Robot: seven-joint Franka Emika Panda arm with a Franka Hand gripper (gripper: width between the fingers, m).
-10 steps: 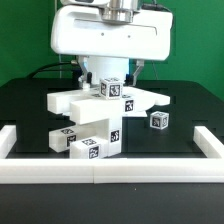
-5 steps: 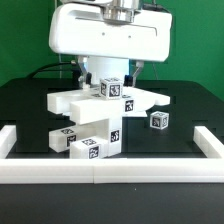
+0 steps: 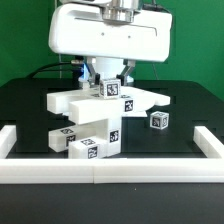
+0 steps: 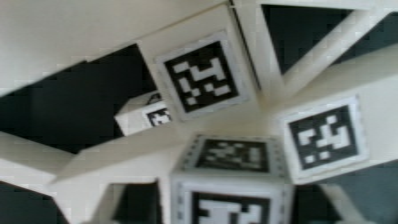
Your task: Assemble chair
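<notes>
Atop the chair parts (image 3: 92, 122), tool (image 3: 111, 80) closing, seemingly around the topmost tagged cube (image 3: 113, 91).

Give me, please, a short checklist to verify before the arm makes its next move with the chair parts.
1. Gripper shut on the white tagged plastic block on top of the pile: not yet, the fingers are still closing.
2. Grip firm enough for lifting: cannot tell.
3. That block free from the parts below it: cannot tell, the joint is hidden.
4. Pile of white blocky plastic chair parts resting flat on the black table: ok.
5. Small white tagged cube lying apart from the pile, at the exterior view's right, out of the way: ok.
</notes>
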